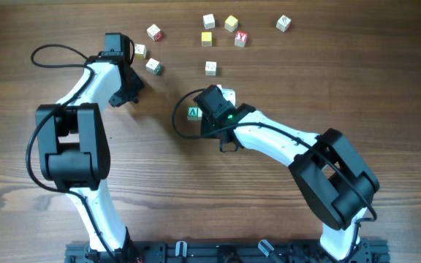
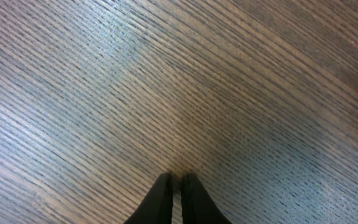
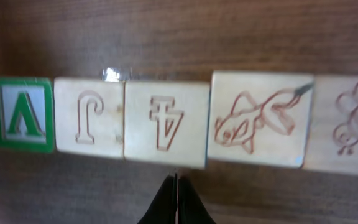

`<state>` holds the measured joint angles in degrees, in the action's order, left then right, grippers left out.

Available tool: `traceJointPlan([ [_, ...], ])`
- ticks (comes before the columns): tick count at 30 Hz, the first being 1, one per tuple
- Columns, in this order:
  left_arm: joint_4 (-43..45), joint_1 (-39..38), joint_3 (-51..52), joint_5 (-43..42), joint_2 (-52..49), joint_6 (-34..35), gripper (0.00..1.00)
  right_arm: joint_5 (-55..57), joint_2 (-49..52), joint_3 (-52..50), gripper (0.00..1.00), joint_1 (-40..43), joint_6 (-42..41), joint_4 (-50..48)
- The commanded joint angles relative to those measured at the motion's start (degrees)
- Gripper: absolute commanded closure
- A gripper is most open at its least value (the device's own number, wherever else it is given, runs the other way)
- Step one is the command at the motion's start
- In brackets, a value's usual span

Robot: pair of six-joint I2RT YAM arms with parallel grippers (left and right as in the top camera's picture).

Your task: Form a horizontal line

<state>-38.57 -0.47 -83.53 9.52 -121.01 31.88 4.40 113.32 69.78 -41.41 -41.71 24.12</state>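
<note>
The horizontal line shows in the right wrist view as a row of pale wooden cubes touching edge to edge. From the left they are a green-faced cube (image 3: 23, 114), a "J" cube (image 3: 89, 117), a "4" cube (image 3: 166, 123), a fish cube (image 3: 260, 118) and a cube cut off by the frame edge (image 3: 347, 124). My right gripper (image 3: 176, 177) is shut and empty, its tips right at the "4" cube's near edge. From overhead the right wrist (image 1: 214, 106) covers most of the row, leaving only the green cube (image 1: 194, 112) and a sliver of the pale cube next to it visible. My left gripper (image 2: 177, 177) is shut over bare wood.
Loose letter cubes lie scattered along the far side: three by the left wrist (image 1: 154, 32), (image 1: 139, 50), (image 1: 153, 66), one alone (image 1: 210, 68), a cluster (image 1: 231, 23) with a red-faced cube (image 1: 240, 38), and one far right (image 1: 283, 23). The left arm (image 1: 112, 73) stands left of the row.
</note>
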Motion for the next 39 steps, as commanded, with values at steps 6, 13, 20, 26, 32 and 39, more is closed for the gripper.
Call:
traceJointPlan([
  [6, 0.24, 0.00, 0.07, -0.28, -0.76, 0.52, 0.90, -2.19, -6.10, 0.09, 0.96, 0.48, 2.25, 5.42],
  [13, 0.24, 0.00, 0.07, -0.31, -0.76, 0.55, 0.90, 15.13, -15.41, 0.50, 0.96, 0.63, 3.21, 2.27],
  [20, 0.22, 0.00, 0.07, -0.33, -0.76, 0.55, 0.91, 10.91, -11.02, 0.48, 0.96, 5.81, 5.57, -8.00],
  [26, 0.24, -0.04, 0.07, -0.33, -0.76, 0.57, 0.91, -3.80, -7.15, 0.90, 0.95, 12.98, 6.25, -13.57],
  [32, 0.39, -0.07, 0.07, -1.44, -0.76, 0.55, 0.91, -6.27, -4.46, 1.09, 0.95, 14.93, 6.21, -16.52],
  [39, 0.37, -0.04, 0.07, -1.44, -0.76, 0.55, 0.91, -7.98, -1.40, 3.28, 0.95, 14.93, 7.26, -15.87],
])
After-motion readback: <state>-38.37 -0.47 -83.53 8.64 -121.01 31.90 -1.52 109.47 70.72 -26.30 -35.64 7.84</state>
